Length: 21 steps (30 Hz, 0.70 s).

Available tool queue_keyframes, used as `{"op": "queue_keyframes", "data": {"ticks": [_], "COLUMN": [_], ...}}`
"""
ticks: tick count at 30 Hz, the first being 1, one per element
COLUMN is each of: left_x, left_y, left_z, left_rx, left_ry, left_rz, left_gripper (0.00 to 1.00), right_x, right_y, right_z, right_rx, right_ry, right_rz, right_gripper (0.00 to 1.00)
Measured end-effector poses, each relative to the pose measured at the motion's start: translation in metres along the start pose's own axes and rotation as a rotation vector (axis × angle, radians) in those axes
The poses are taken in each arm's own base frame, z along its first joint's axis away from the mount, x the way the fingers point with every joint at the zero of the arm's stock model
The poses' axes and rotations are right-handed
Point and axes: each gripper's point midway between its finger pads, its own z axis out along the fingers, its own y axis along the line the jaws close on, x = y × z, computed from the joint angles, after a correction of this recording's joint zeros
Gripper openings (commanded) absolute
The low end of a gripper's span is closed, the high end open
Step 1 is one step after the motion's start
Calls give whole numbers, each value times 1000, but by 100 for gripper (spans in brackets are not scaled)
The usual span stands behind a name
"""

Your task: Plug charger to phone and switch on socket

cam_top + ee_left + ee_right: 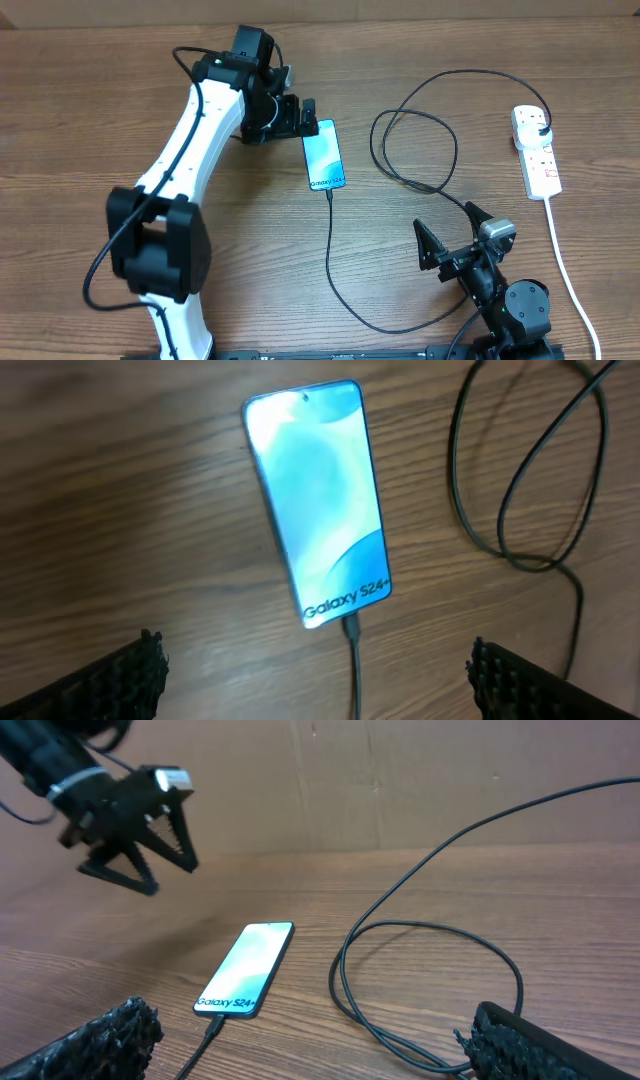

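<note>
The phone (pixel 325 155) lies face up on the wooden table with its blue-teal screen lit. It also shows in the left wrist view (pixel 318 500) and the right wrist view (pixel 245 970). The charger's black connector tip (pixel 350 630) sits in the phone's bottom port. The charger cable (pixel 330 250) runs toward the table front, loops right and up, and its white plug (pixel 541 128) sits in the white socket strip (pixel 538 160). My left gripper (pixel 303 115) is open and empty, just beyond the phone's top left. My right gripper (pixel 450 232) is open and empty, near the front, over the cable.
The cable forms wide loops (pixel 430 970) on the table between the phone and the socket strip. The strip's thick white cord (pixel 565 260) runs to the front right edge. A cardboard wall (pixel 400 780) stands behind the table.
</note>
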Motion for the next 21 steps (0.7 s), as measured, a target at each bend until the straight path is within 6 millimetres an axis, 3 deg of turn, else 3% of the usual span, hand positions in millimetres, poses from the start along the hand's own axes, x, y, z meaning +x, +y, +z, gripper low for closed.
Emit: {"op": "queue_keyframes", "data": {"ticks": [4, 8, 9, 10, 14, 17, 21], "left_x": [-5, 2, 5, 13, 48, 82, 124], "left_y": [-12, -33, -36, -41, -40, -29, 0], "left_z": [-56, -148, -161, -194, -273, -317, -356], "left_rx": [-51, -70, -70, -67, -99, -146, -222], "left_ry": [-149, -381, -416, -499, -691, -801, -936], "left_rz": [54, 116, 124, 138, 145, 129, 72], "left_gripper": [100, 100, 100, 100, 100, 100, 100], "right_x": [0, 0, 0, 0, 0, 0, 0], "right_y": [0, 0, 0, 0, 0, 0, 0], "right_z": [0, 0, 0, 0, 0, 0, 0], "right_rx": [0, 0, 0, 0, 0, 0, -1], "right_ry": [0, 0, 0, 0, 0, 0, -1], "right_rz": [0, 0, 0, 0, 0, 0, 0], "right_gripper": [100, 100, 100, 100, 100, 100, 100]}}
